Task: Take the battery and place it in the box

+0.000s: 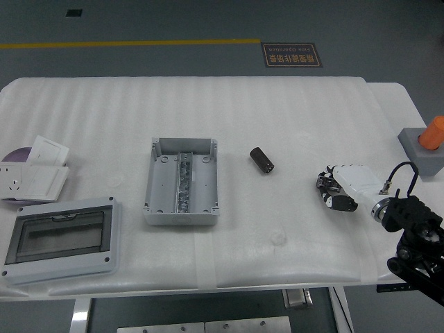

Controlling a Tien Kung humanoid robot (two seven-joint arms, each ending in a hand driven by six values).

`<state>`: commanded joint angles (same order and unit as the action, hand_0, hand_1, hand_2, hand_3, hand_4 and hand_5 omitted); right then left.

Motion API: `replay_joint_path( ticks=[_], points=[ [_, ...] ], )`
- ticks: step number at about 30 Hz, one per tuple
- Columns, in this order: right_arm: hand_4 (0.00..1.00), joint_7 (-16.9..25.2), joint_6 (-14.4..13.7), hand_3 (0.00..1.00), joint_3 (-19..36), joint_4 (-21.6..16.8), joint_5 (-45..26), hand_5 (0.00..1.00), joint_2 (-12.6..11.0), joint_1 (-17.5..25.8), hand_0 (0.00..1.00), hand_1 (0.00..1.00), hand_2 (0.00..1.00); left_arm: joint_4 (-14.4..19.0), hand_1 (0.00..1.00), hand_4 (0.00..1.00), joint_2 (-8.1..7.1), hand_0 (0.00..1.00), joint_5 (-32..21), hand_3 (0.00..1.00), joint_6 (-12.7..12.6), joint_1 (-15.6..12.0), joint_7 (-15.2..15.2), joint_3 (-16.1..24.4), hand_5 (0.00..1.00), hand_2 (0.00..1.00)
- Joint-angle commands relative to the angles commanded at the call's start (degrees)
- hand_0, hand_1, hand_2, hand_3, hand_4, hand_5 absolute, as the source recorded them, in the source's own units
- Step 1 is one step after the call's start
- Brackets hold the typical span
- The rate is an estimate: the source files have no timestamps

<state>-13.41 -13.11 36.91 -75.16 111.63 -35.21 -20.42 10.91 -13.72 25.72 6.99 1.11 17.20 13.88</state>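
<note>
Robot hand (338, 189), white shell, curled

right robot hand (341, 189) low, fingers curled, holding nothing

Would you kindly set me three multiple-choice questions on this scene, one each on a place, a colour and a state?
1. Where does the battery lie?
A. inside the box
B. on the table between the box and the right hand
C. on the lid

2. What colour is the battery?
A. black
B. orange
C. white

3. What state is the box in?
A. closed by its lid
B. open, battery inside
C. open, no battery inside

Answers: 1 B, it lies on the table right of the box, left of the right hand. 2 A, its body is dark. 3 C, the lid lies apart at the left.
</note>
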Motion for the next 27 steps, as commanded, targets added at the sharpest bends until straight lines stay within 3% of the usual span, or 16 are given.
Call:
replay_joint_path(
  ticks=[5,13,22,27],
  points=[
    [0.211,-0.1,-1.3,0.658,1.4,-2.9,-2.4,0.014,1.3,-1.2,0.392,0.563,0.404,0.0,0.665,0.568,0.1,0.605,0.5,0.554,0.0,-0.1,0.2,0.5,0.47,0.554],
    [0.208,1.0,-5.5,0.66,1.4,-6.9,-7.6,0.016,6.8,-4.6,0.39,0.563,0.4,-0.1,0.665,0.569,0.18,0.605,1.6,0.555,0.1,-0.3,0.5,1.5,0.472,0.555],
    [0.214,4.5,-10.8,0.678,-6.2,-7.4,-15.7,0.041,12.5,-11.1,0.396,0.559,0.404,-0.1,0.665,0.573,0.16,0.605,2.9,0.555,0.3,-0.4,1.0,2.7,0.474,0.556],
    [0.214,7.5,-11.1,0.678,-10.3,-6.7,-21.8,0.041,15.5,-14.0,0.396,0.559,0.404,-0.1,0.665,0.573,0.11,0.605,3.3,0.555,0.4,-0.4,1.2,3.1,0.474,0.556]
  ],
)
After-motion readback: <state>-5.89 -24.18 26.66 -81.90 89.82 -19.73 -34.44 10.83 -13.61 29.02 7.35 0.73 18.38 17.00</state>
